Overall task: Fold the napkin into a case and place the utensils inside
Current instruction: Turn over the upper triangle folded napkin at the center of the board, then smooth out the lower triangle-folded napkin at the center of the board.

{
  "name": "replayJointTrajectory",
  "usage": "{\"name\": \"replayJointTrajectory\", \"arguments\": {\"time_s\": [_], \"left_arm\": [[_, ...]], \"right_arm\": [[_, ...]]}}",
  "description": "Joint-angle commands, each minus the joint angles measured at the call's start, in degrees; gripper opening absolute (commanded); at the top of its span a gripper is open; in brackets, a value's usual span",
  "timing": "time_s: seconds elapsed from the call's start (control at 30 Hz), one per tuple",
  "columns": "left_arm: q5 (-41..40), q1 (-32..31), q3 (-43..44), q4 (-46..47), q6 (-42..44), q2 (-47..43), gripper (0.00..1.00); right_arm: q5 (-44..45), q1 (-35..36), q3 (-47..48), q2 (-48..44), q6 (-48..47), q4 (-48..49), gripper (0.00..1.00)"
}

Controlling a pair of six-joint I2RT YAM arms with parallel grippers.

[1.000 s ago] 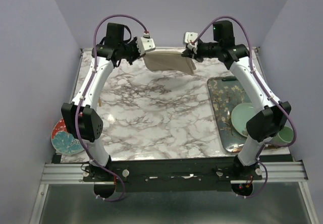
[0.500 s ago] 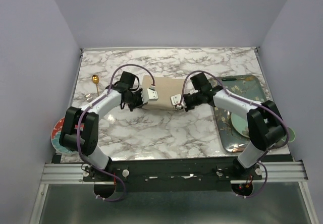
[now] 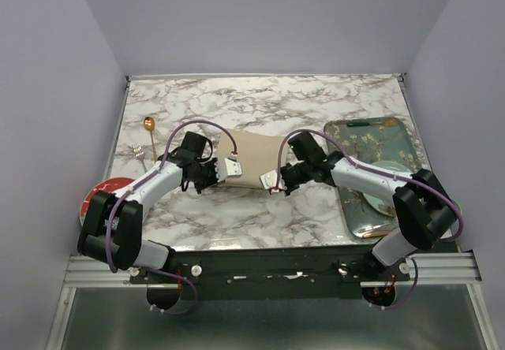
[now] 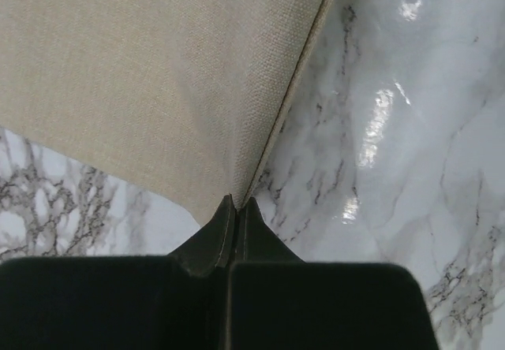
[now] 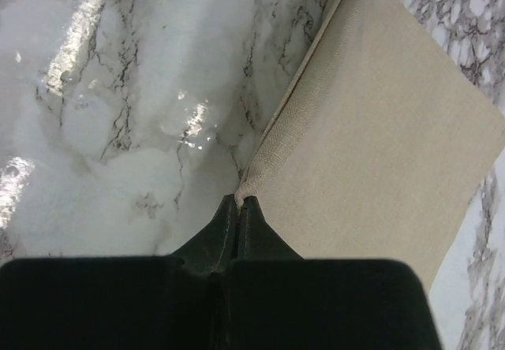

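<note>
1. I see the napkin point(image 3: 254, 159) lying flat on the marble table point(image 3: 260, 102), about the middle of it, between my two arms
2. The left gripper point(image 3: 234, 169) is low over the table at the napkin's near left corner; in the left wrist view its two fingertips point(image 4: 225, 225) are pressed together with the point of that corner pinched between them
3. The right gripper point(image 3: 271, 181) sits at the near right corner; the right wrist view shows its fingertips point(image 5: 225, 222) closed the same way, with the tip of that corner caught in them
4. So both grippers are closed, each on one near corner of the napkin, and the cloth spreads away from them toward the far side of the table
5. In both wrist views a narrow strip of cloth runs along the napkin's near edge; I cannot tell whether it is a hem or a second layer underneath
6. The cloth looks smooth and taut near each pinch, with a slight crease rising into the left fingertips
7. The spoon point(image 3: 148, 126) lies near the left edge of the table, its round bowl toward the far side, well apart from the napkin
8. The fork point(image 3: 140, 150) lies just beside the spoon, on its left side, also clear of the cloth
9. A patterned tray point(image 3: 351, 133) sits on the right side of the table with a pale green plate point(image 3: 388, 173) on it; the right arm crosses above the tray's near part
10. A red plate point(image 3: 101, 191) rests at the table's left edge, beside the left arm
</note>
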Motion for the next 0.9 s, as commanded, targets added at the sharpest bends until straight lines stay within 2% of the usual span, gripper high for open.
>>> {"name": "replayJointTrajectory", "arguments": {"time_s": [0.0, 0.07, 0.1, 0.13, 0.2, 0.3, 0.4, 0.47, 0.57, 0.6, 0.67, 0.73, 0.8, 0.87], "left_arm": [[-1.2, -0.7, -3.7, -2.8, 2.3, -3.4, 0.14], [0.6, -0.8, -4.2, -5.8, 3.4, -4.2, 0.29], [1.3, -0.7, -4.0, -7.3, 4.2, -4.9, 0.41], [1.8, -0.8, -3.7, -10.0, 5.2, -5.4, 0.45], [3.4, -0.1, -3.0, -12.8, 6.5, -7.5, 0.51], [8.2, 2.4, 0.0, -16.8, 5.9, -10.3, 0.52], [13.3, 5.8, 5.4, -16.2, -1.1, -10.4, 0.55], [14.3, 7.2, 9.6, -12.6, -8.5, -8.7, 0.57], [12.2, 8.0, 14.2, -5.2, -16.9, -3.5, 0.57], [11.2, 8.1, 15.0, -3.1, -22.2, -0.5, 0.57], [9.8, 8.4, 18.0, -0.7, -25.7, 2.8, 0.57], [15.1, 8.3, 19.9, -3.2, -22.9, 5.9, 0.53], [18.3, 7.6, 18.9, -3.2, -19.8, 5.4, 0.49], [17.0, 5.5, 15.6, -4.4, -11.0, 4.4, 0.47]], "right_arm": [[3.1, 2.6, -2.9, -1.9, 2.6, -1.2, 0.14], [3.1, 3.5, -3.1, -2.9, 4.8, -1.8, 0.42], [2.8, 3.6, -2.9, -3.5, 6.2, -2.1, 0.68], [2.6, 3.6, -1.6, -4.1, 8.0, -2.4, 0.74], [3.2, 3.6, 0.1, -6.4, 14.1, -4.1, 0.8], [4.0, 2.2, 4.0, -9.9, 23.6, -6.4, 0.8], [1.9, -2.8, 7.6, -10.5, 34.0, -7.5, 0.78], [0.7, -7.3, 10.3, -9.1, 41.9, -8.4, 0.76], [1.4, -11.8, 12.6, -4.5, 52.4, -8.5, 0.67], [1.5, -12.7, 13.8, -3.4, 54.8, -8.5, 0.63], [1.1, -14.8, 14.5, -0.5, 61.2, -8.6, 0.58], [0.8, -15.4, 14.5, 0.7, 64.6, -8.5, 0.53], [0.7, -15.9, 13.9, 1.6, 69.1, -8.4, 0.51], [-0.4, -16.1, 12.3, 1.8, 72.5, -8.4, 0.49]]}}
